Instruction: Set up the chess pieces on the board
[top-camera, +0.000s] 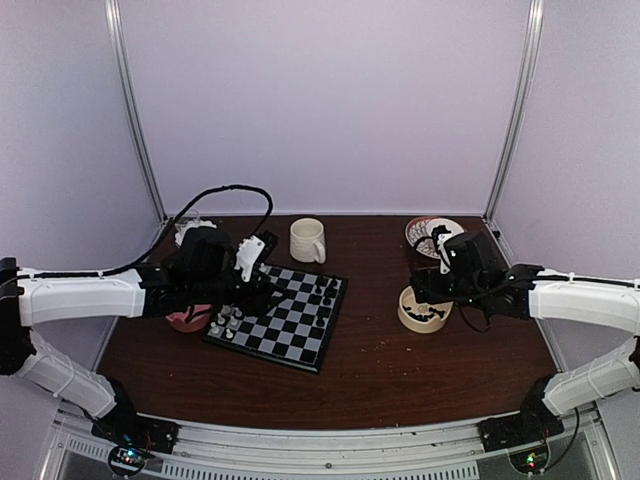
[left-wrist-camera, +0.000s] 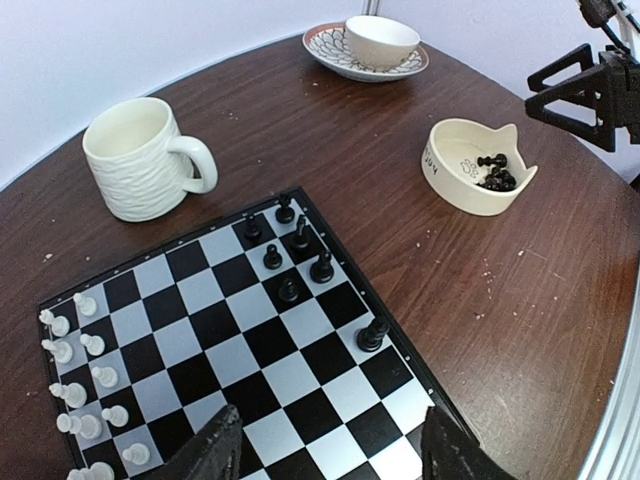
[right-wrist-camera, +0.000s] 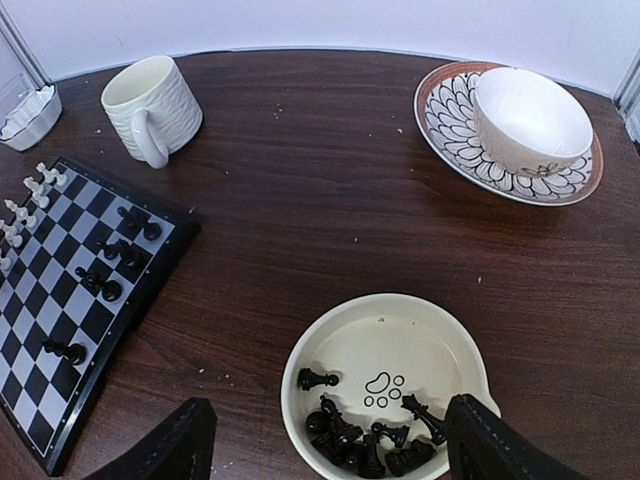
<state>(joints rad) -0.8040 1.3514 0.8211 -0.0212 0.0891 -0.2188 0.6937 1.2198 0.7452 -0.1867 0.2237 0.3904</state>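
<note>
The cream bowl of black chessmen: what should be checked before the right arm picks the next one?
1. The right gripper is open and empty: ok.
2. It hangs over the cream bowl: ok.
3. There are black pieces left in the bowl: ok, several.
4. One can be pinched alone: not ok in the heap, but a lone piece lies apart.
5. The board has free squares: ok.
6. The left gripper is off the board: not ok, it hangs open above it.

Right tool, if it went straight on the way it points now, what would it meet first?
Probably the bare table top beyond the cream bowl, which sits below the open right tool; depth is unclear.
</note>
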